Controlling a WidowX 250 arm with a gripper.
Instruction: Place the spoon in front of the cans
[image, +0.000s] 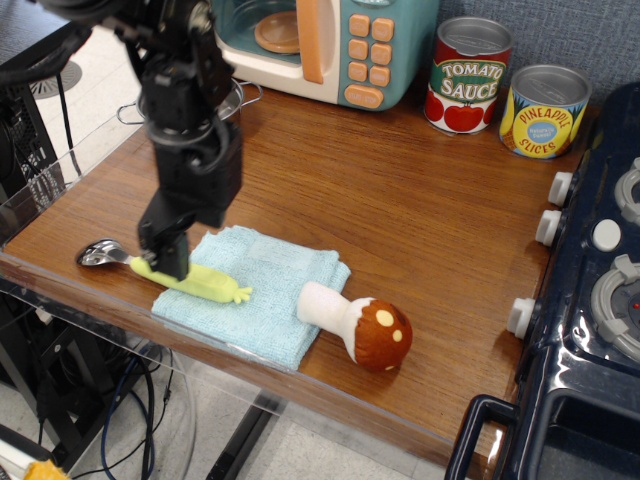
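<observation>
The spoon (205, 284) lies at the table's front left, its silver bowl (98, 252) on the wood and its pale yellow-green handle resting on the edge of a light blue cloth (255, 291). My black gripper (167, 261) is down over the handle near its bowl end; its fingertips hide part of the handle, and I cannot tell how the jaws stand. The two cans stand at the back right: Tomato Sauce (469, 75) and Pineapple Slices (543, 111).
A toy mushroom (358, 326) lies at the cloth's right edge. A small steel pot (236, 97) is partly hidden behind my arm at the back left. A toy microwave (335, 40) stands at the back. A dark blue toy stove (590, 300) fills the right side.
</observation>
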